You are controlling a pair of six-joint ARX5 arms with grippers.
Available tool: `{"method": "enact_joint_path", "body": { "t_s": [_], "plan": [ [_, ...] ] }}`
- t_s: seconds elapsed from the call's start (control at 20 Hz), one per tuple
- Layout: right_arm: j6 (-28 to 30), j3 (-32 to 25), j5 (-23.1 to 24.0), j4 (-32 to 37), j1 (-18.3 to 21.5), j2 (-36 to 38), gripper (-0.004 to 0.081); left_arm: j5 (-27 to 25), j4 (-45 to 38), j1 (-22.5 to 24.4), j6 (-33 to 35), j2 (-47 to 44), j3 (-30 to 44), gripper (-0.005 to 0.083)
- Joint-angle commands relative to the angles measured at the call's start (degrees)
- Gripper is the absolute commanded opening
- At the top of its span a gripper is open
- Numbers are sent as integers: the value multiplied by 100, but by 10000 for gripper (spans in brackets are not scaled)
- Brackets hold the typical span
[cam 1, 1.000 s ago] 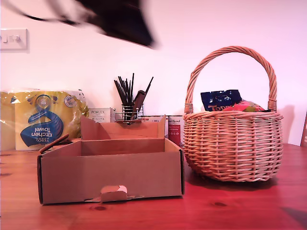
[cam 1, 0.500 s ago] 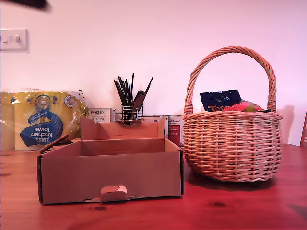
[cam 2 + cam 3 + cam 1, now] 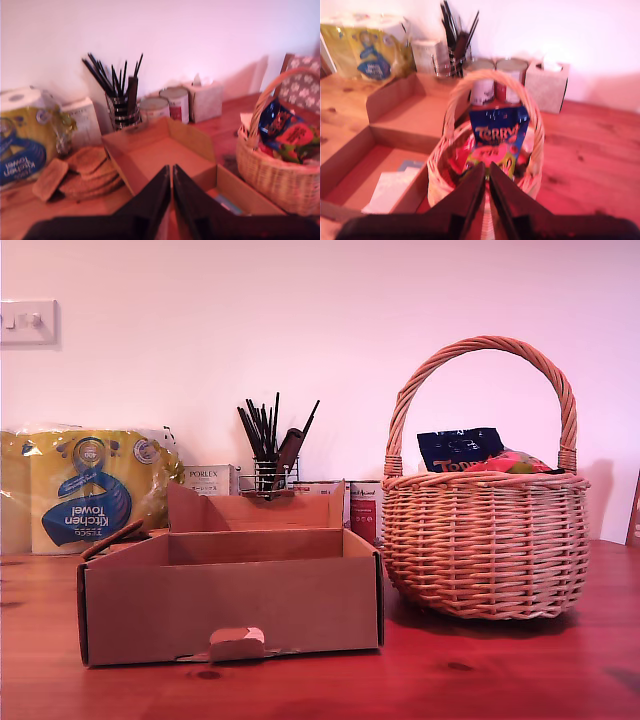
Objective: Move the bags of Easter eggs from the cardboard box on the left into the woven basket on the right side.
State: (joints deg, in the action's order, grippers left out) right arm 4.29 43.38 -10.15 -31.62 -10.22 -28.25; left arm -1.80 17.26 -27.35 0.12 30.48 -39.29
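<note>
The cardboard box [image 3: 230,605] stands at the exterior view's left of centre, its inside hidden there. The woven basket [image 3: 485,540] stands at that view's right, with a navy bag [image 3: 458,448] and a red bag [image 3: 505,462] poking above its rim. No arm shows in the exterior view. My first gripper [image 3: 171,172] is shut and empty above the box [image 3: 165,150], with the basket [image 3: 270,175] off to one side. My second gripper [image 3: 486,170] is shut and empty over the basket [image 3: 437,185], just above the navy bag [image 3: 500,135]. A pale flat item [image 3: 390,187] lies in the box [image 3: 400,107]; I cannot tell what it is.
Behind the box are a yellow-and-blue kitchen towel pack [image 3: 90,490], a wire pot of black brushes [image 3: 268,455], a small white carton [image 3: 208,480] and tins [image 3: 363,505]. A tissue box [image 3: 547,87] stands by the wall. Cork mats [image 3: 85,170] lie beside the box.
A blurred dark arm at the top of the exterior view has moved up and to that view's left, out of the picture. Box, basket and bags have not moved.
</note>
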Motion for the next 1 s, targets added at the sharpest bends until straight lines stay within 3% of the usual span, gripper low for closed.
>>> {"method": "enact_joint_path", "body": {
  "t_s": [0.0,0.45,0.95],
  "plan": [
    [-39,-24,-17,-68,-24,-7,-13,-17,63,2,-13,61,92,-21],
    [-39,-24,-20,-446,-24,-48,-13,-17,590,2,-13,372,92,-21],
    [-42,-24,-20,-597,-24,-48,-13,-15,592,0,-13,911,92,-21]
  ]
}}
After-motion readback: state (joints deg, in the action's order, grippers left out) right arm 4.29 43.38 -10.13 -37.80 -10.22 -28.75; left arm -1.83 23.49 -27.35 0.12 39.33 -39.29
